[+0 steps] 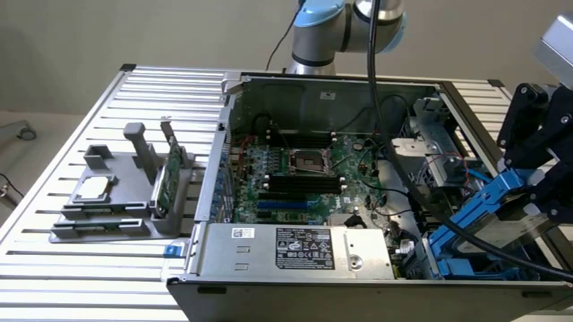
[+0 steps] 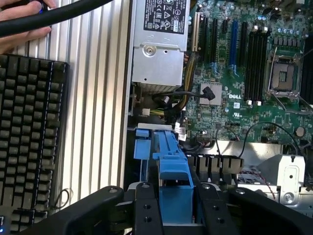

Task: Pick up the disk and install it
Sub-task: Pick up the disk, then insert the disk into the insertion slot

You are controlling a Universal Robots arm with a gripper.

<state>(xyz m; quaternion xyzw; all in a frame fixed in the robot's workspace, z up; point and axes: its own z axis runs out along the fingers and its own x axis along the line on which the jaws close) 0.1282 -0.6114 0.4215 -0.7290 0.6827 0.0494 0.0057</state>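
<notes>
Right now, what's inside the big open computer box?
Inside the computer case are a green motherboard and a silver power supply. The gripper holds the disk in its blue carrier there too. Whatever lies under the power supply and the disk is covered.

Plain beige wall rises behind a slatted metal table.

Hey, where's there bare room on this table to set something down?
Bare slats on the camera side of the grey holder, and more beyond it. A free strip runs between keyboard and computer case. Crowded: inside the case, where the gripper holds the disk.
</notes>
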